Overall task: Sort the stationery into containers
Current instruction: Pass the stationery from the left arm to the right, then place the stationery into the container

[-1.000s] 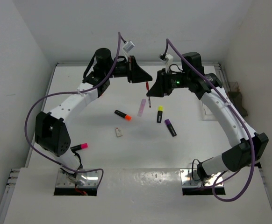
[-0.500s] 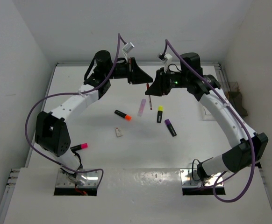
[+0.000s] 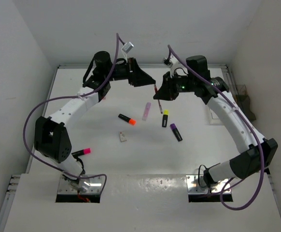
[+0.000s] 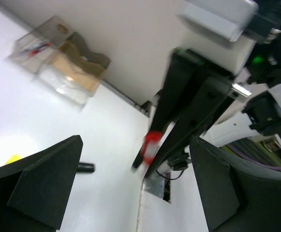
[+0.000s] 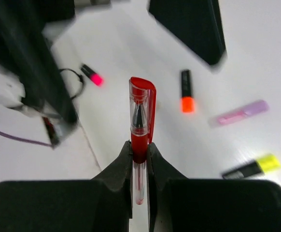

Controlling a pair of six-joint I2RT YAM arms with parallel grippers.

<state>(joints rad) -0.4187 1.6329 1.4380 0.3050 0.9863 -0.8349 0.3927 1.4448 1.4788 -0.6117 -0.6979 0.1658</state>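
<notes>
Clear tray [image 4: 21, 52] at the bench [image 3: 131, 159] right edge holds a thin pen [image 4: 39, 47]; right fingers [image 5: 116, 169] clench a red pen [image 5: 141, 111] (left fingers [image 4: 44, 188] released).

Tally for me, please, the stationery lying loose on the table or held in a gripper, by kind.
Highlighters: 4 (orange-capped, yellow-capped, purple-capped, pink-capped)
Lilac marker: 1
Red pen: 1, held by right gripper
White eraser: 1
Orange item, partly hidden under the left arm: 1
Total: 8
</notes>
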